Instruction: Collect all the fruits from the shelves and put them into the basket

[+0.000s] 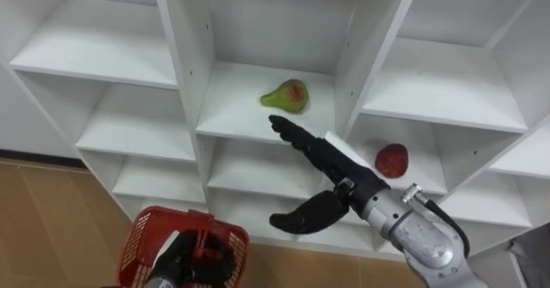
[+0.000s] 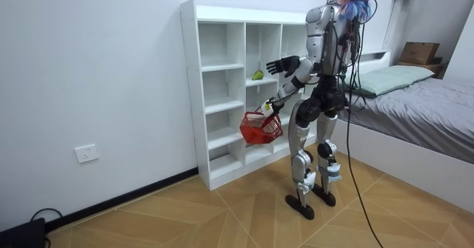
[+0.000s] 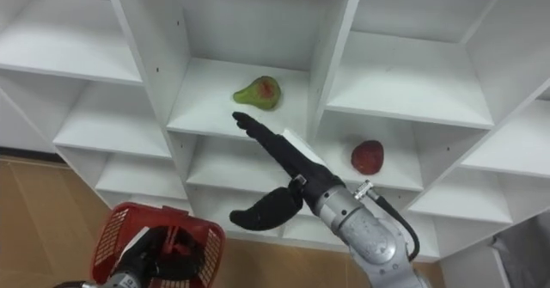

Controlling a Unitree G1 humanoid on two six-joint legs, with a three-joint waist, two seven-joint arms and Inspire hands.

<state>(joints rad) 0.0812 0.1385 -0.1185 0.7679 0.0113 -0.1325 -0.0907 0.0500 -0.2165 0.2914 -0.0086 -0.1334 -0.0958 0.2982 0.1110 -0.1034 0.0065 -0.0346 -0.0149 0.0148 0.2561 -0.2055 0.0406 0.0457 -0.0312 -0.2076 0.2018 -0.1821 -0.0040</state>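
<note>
Right hand (image 1: 331, 163) at frame centre, fingers straight and spread, tips near the green-red pear (image 1: 286, 95) on the white closet (image 1: 232, 120) middle shelf. Red fruit (image 1: 391, 160) lower right (kind unclear). Left hand (image 1: 176, 258), lower left, grips the red basket (image 1: 142, 236).

You see a white closet (image 1: 185, 56); at frame centre the pear (image 1: 286, 95) is green with a red blush, right of it a red fruit (image 1: 391, 160), lower left a red mesh basket (image 1: 142, 236).
</note>
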